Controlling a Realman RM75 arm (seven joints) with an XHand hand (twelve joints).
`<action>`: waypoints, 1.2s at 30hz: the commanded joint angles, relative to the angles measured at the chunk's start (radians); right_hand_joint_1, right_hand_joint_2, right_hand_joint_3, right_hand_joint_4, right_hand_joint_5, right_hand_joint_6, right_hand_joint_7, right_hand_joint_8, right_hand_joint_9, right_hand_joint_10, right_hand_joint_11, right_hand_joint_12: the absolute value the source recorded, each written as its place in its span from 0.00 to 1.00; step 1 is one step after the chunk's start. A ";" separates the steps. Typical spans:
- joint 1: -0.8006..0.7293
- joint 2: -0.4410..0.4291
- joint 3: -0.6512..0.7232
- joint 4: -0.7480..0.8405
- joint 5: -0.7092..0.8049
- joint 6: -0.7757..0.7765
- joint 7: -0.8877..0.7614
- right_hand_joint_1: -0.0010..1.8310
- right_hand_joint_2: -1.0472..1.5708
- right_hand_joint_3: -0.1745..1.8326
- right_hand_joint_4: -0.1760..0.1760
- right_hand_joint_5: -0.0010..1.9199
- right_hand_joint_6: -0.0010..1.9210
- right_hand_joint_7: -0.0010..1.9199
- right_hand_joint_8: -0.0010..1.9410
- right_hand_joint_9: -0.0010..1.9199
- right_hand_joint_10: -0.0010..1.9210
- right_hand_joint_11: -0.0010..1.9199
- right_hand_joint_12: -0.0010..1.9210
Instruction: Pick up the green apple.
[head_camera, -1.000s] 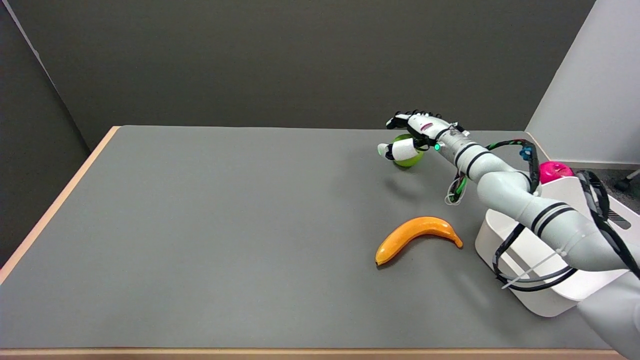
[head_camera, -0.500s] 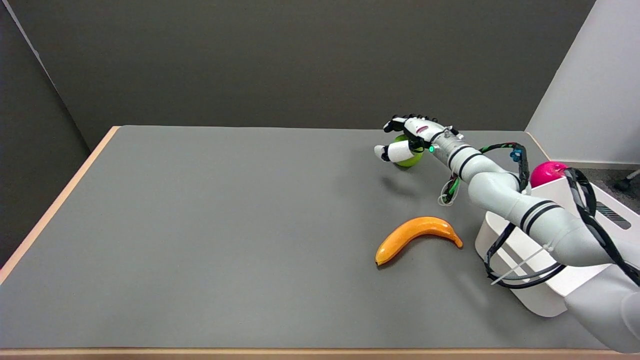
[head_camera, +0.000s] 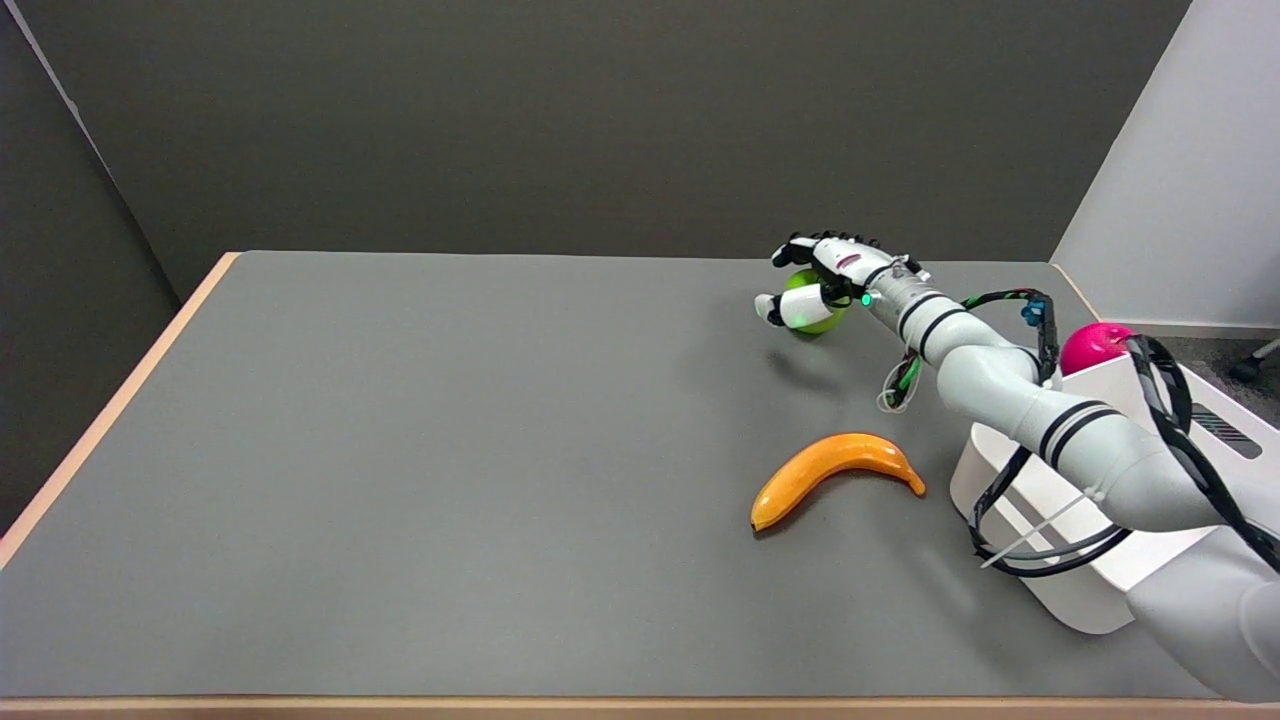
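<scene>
Now | right hand (head_camera: 822, 272) fingers (head_camera: 797, 246) open around green apple (head_camera: 812, 318) | no legible writing

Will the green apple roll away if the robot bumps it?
Probably. The green apple is round and smooth, so it could roll on the flat table. Its shiny skin may slip, though the right hand can wrap around it, which should help.

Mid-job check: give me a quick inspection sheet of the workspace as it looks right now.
Surface: grey table, pale wood edge.
Job's things: green apple at the far right, at the right hand's open fingers.
Clutter: orange banana lying loose; white bin with a pink fruit behind it.
Hands: right hand open at the apple.
Cables: black cables looped along the arm and hanging in front of the bin.
Surroundings: dark back wall, light wall at right.
</scene>
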 joint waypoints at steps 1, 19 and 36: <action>-0.016 0.026 -0.003 0.001 0.010 0.005 0.002 0.27 0.61 0.57 0.68 0.13 0.29 0.12 0.19 0.03 0.32 0.00 0.54; -0.033 0.042 -0.007 0.017 0.005 -0.007 -0.003 0.33 0.62 0.57 0.68 0.14 0.29 0.12 0.19 0.04 0.32 0.00 0.55; -0.044 0.032 -0.015 0.037 -0.004 0.030 -0.059 0.58 0.70 0.56 0.70 0.23 0.53 0.33 0.39 0.29 0.60 0.35 0.95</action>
